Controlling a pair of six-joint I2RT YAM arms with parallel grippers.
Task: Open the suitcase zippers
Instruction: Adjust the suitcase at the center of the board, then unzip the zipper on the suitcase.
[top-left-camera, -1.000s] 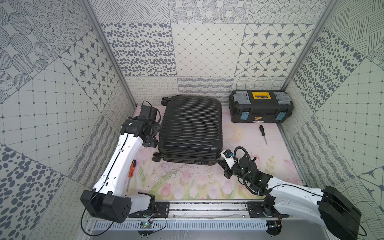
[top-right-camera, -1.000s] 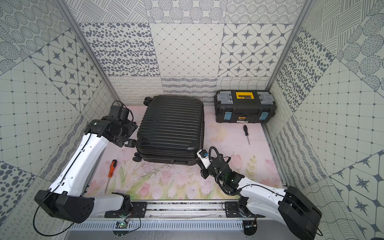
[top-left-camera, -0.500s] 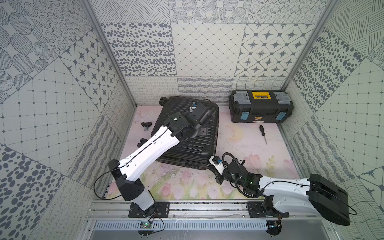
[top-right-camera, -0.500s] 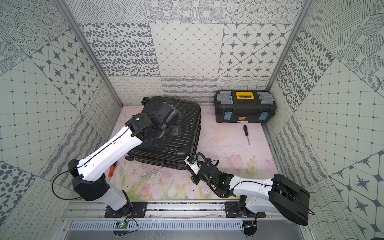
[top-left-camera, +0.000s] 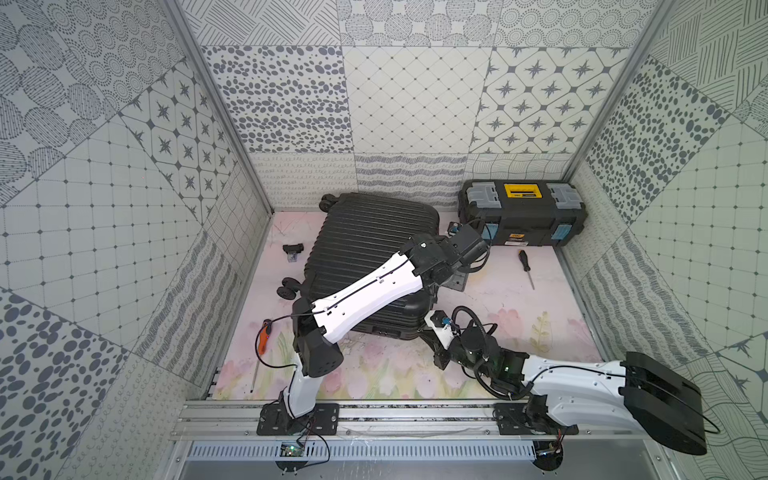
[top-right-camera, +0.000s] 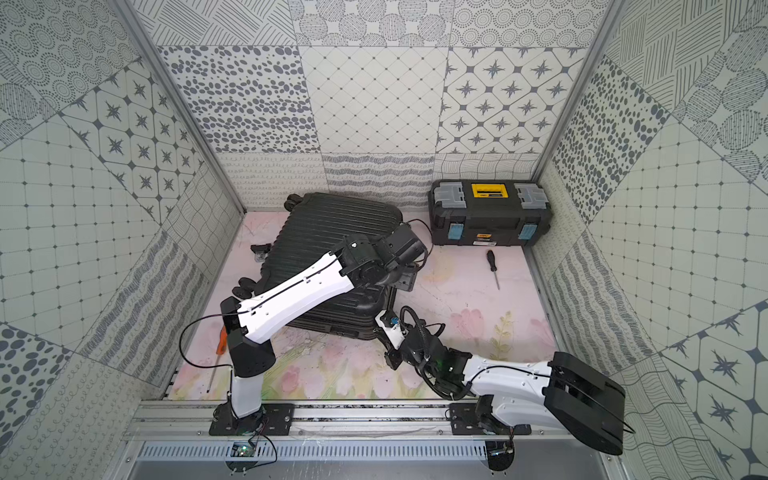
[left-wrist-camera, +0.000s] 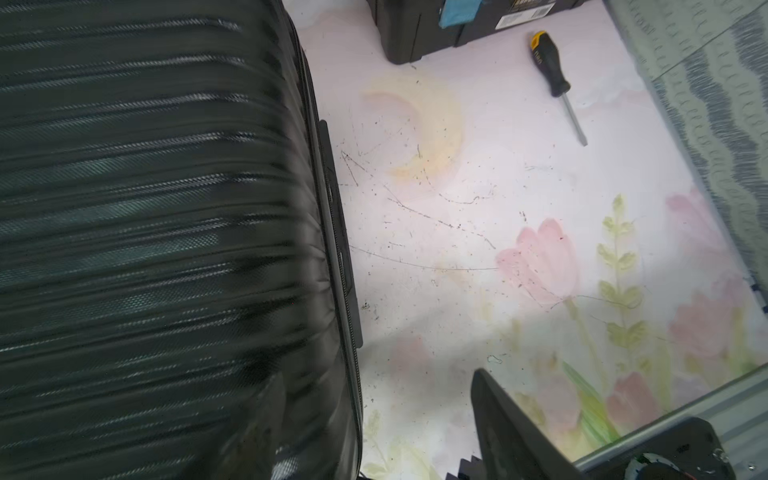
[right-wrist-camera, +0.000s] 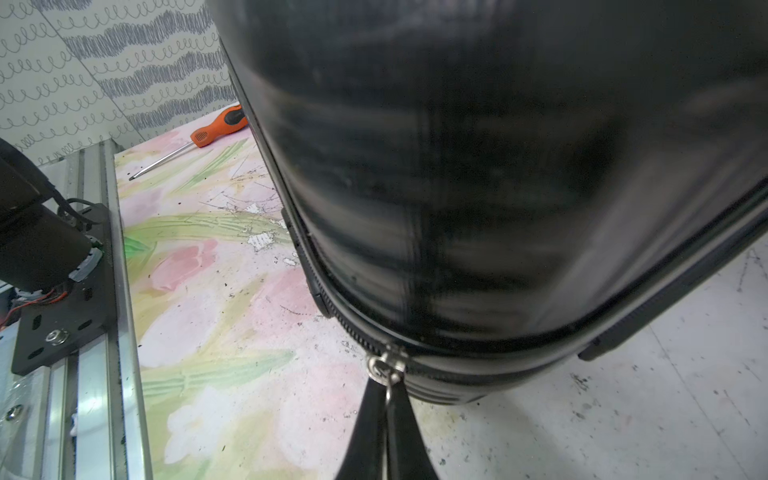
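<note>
The right gripper (right-wrist-camera: 388, 390) was clamped on a zipper pull (right-wrist-camera: 384, 368) at the suitcase (right-wrist-camera: 457, 166) corner. The left gripper (left-wrist-camera: 374, 376) gaped wide, empty.

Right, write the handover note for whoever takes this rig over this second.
The right pincer is shut on the zipper pull at the suitcase's near right corner.
The left pincer is open and empty, above the suitcase's side that faces the toolbox.
The suitcase lies flat on the mat, closed.
Done: pull gripped; how far the zipper is open cannot be told.
Left: drag the pull along the zipper track round the seam.
</note>
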